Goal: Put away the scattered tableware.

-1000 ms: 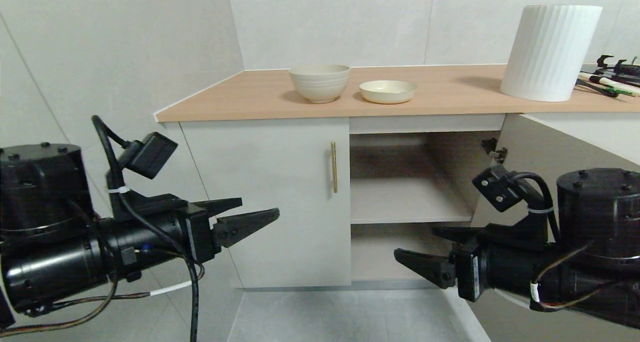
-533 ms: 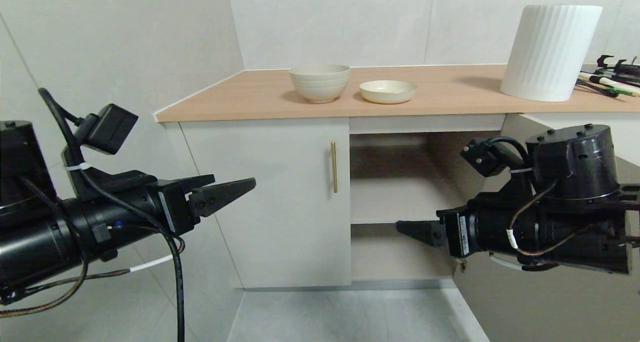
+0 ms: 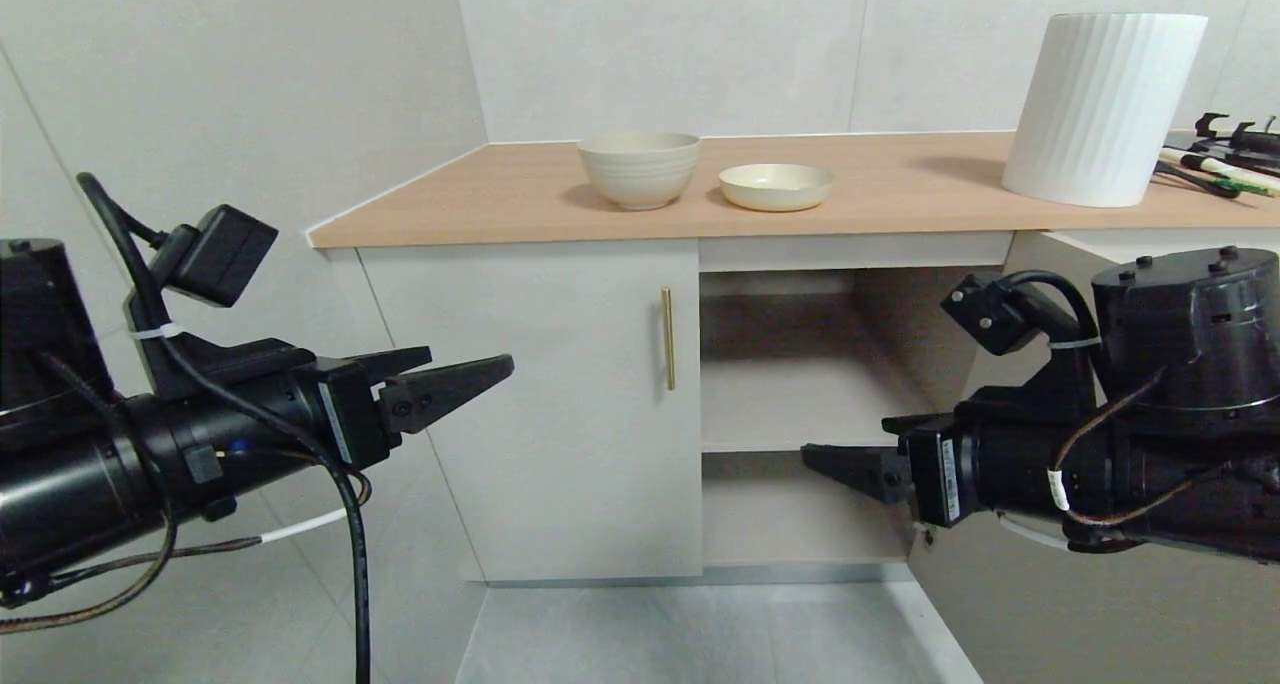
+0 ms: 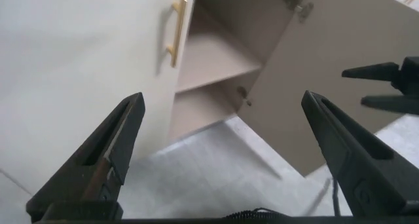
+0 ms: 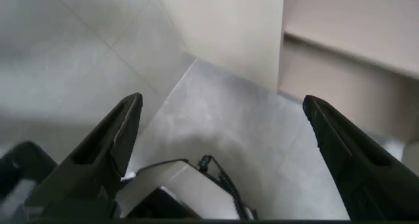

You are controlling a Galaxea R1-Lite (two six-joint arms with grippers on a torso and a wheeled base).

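A deep cream bowl (image 3: 640, 167) and a shallow cream dish (image 3: 776, 185) stand side by side on the wooden countertop (image 3: 500, 199), above the cabinet. My left gripper (image 3: 470, 360) hangs open in front of the closed left door, well below the counter. In the left wrist view its fingers (image 4: 105, 158) are spread wide with nothing between them. My right gripper (image 3: 845, 442) is level with the open compartment's lower part, pointing left. The right wrist view shows the right gripper (image 5: 221, 101) open and empty over the floor.
The cabinet's left door is closed, with a brass handle (image 3: 667, 336). The right door (image 3: 1090, 294) is swung open, showing an inner shelf (image 3: 810, 404). A tall white ribbed container (image 3: 1100, 104) and some utensils (image 3: 1215, 164) sit at the counter's right end.
The left arm rose and drew back to the left, then held still. The right arm lifted and turned more level, then settled slightly lower. Bowl and dish have not moved.
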